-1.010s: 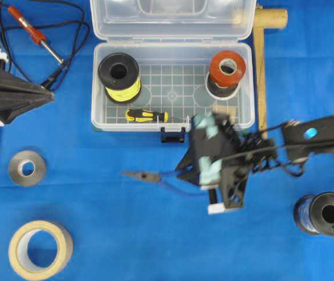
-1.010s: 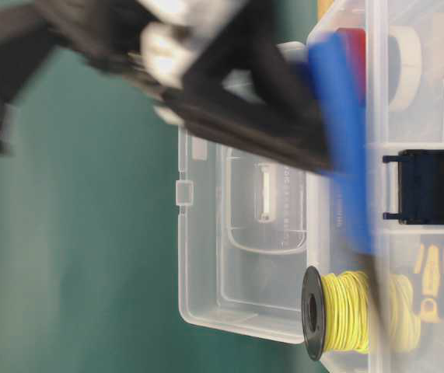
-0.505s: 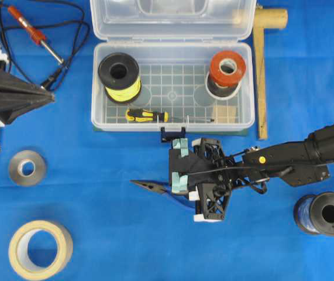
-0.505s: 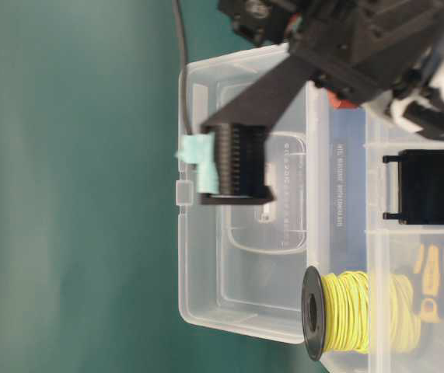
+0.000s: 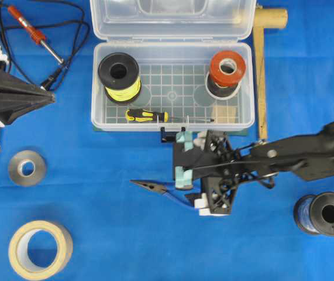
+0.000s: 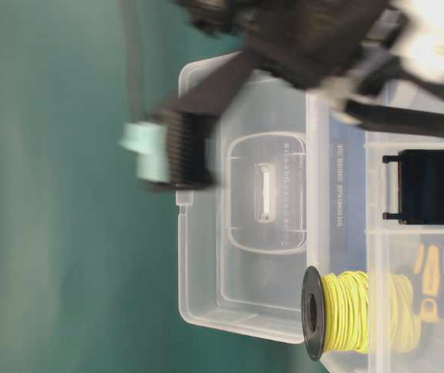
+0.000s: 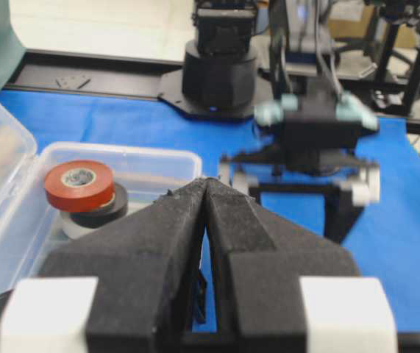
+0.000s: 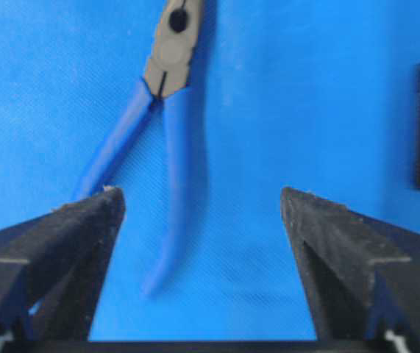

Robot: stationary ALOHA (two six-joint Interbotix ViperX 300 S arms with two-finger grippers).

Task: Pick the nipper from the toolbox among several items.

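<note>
The nipper lies on the cloth outside the toolbox; right gripper wide open, holding nothing, so the put-down looks done.

I see the nipper with smooth blue plastic-looking handles and dull grey metal jaws, on the matt blue table. The toolbox looks clear, glossy plastic; the right gripper's fingers look matt black and rough.

Right gripper gapes wide; left gripper apparently pressed closed.
</note>
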